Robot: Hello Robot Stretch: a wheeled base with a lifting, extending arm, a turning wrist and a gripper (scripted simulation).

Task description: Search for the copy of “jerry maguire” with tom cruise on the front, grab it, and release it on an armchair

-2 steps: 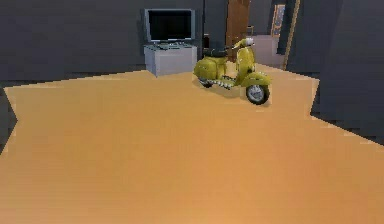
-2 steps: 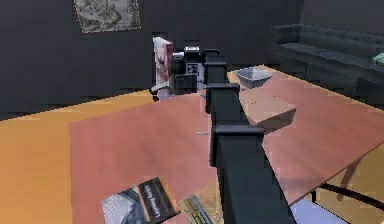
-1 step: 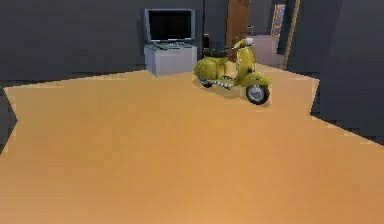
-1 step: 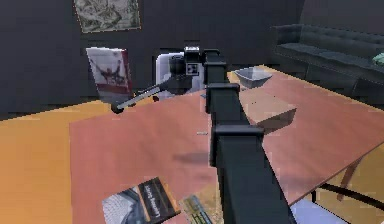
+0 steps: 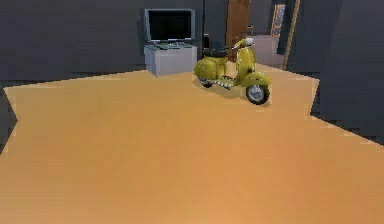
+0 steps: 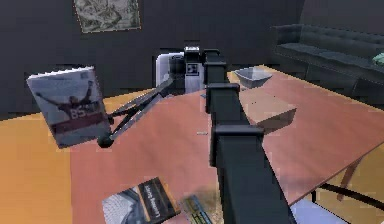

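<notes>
Arm (image 6: 235,150) rises from the bottom edge over a reddish table (image 6: 320,150), with other books (image 6: 135,205) lying on it below the pincer; the pincer (image 6: 108,130) holds the book (image 6: 65,105), which hangs upright at its fingertips past the table's edge, clear of the floor, a figure on its cover. Right of the pincer a brown box (image 6: 270,112) and a grey tray (image 6: 250,77) sit on the table; beyond them stands a dark sofa (image 6: 330,45); above the pincer hangs a wall picture (image 6: 107,14); in the forward view a yellow scooter (image 5: 232,72) stands near a TV (image 5: 169,25).

Living room: television (image 5: 168,25), sofa (image 6: 325,50)
</notes>
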